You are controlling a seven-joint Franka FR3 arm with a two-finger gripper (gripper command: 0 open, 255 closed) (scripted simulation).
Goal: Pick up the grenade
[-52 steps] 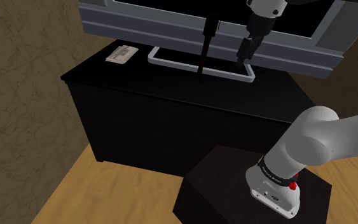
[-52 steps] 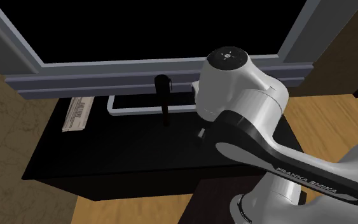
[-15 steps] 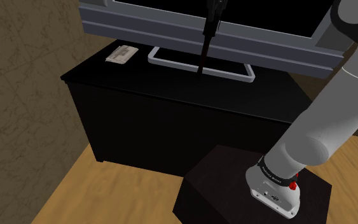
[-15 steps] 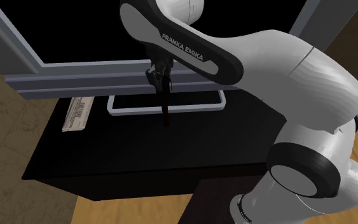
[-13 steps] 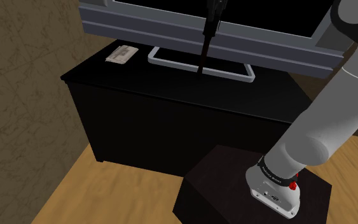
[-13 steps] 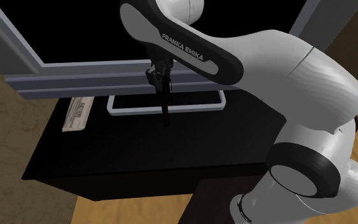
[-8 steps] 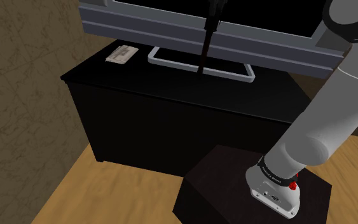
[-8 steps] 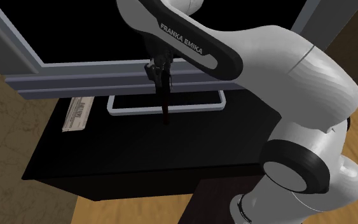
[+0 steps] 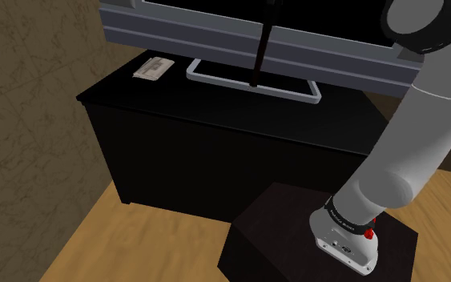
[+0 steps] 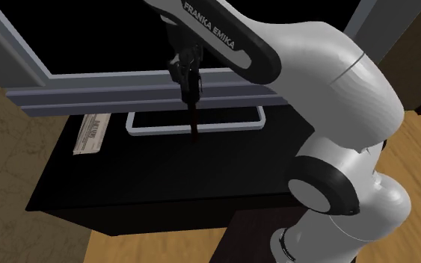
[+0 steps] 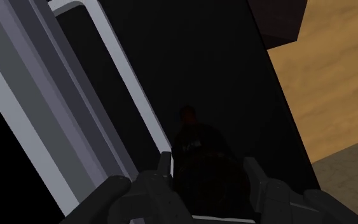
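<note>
Wrist view: the gripper (image 11: pixel 206 178) is seen clamped on the grenade (image 11: pixel 193 143), a long dark stick type, with one black finger pressed to each side of its upper part. In the second exterior view the gripper (image 10: pixel 187 75) is shown pointing down from the white arm (image 10: pixel 328 82), and the grenade (image 10: pixel 192 112) hangs nearly upright below it, its dark red lower end over the black cabinet (image 10: pixel 164 179), just in front of the grey loop-shaped foot (image 10: pixel 137 128) of the television (image 10: pixel 44 93). Whether that end touches the cabinet top cannot be told. In the shoulder view the grenade (image 9: pixel 258 56) is seen against the television's grey frame, and a pale flat item (image 9: pixel 153 68) lies on the cabinet's far corner, at that view's left, well apart from the grenade.
</note>
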